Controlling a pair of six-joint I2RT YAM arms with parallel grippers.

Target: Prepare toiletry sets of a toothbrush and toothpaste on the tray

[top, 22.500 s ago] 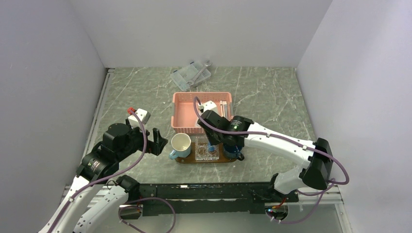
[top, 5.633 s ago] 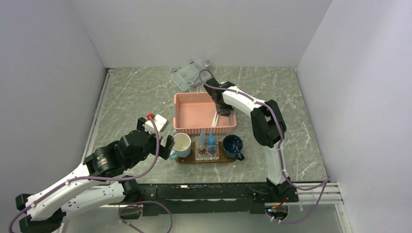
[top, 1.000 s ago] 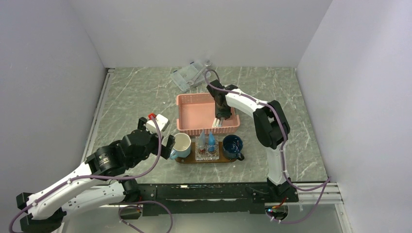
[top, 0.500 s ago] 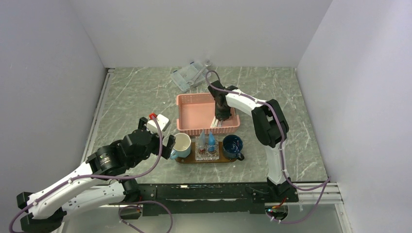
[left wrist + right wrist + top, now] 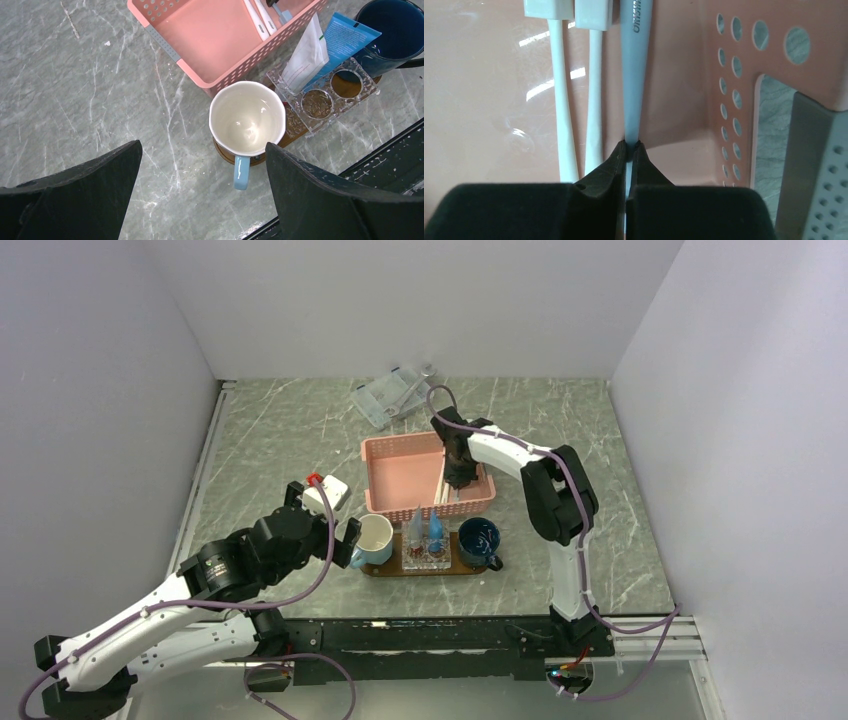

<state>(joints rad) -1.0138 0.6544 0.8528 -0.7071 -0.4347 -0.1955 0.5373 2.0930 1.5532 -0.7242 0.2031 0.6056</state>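
Note:
The dark-brown oval tray (image 5: 382, 569) lies in front of the pink basket (image 5: 400, 472). On it stand a white mug with a blue handle (image 5: 372, 539), a clear holder with one white and one blue toothpaste tube (image 5: 427, 531) and a dark blue mug (image 5: 478, 540). My right gripper (image 5: 629, 145) is inside the basket's right side, shut on a pale blue toothbrush (image 5: 636, 60). Two white toothbrushes (image 5: 574, 90) lie beside it. My left gripper (image 5: 200, 170) is open and empty above the table, just left of the white mug (image 5: 247, 118).
A clear plastic box (image 5: 392, 394) lies at the back of the table behind the basket. The basket's right wall (image 5: 744, 95) is close beside my right gripper. The table's front edge (image 5: 360, 170) runs just past the tray.
The pink basket has slid and turned a little towards the front right with my right gripper inside it. The left arm has moved a little.

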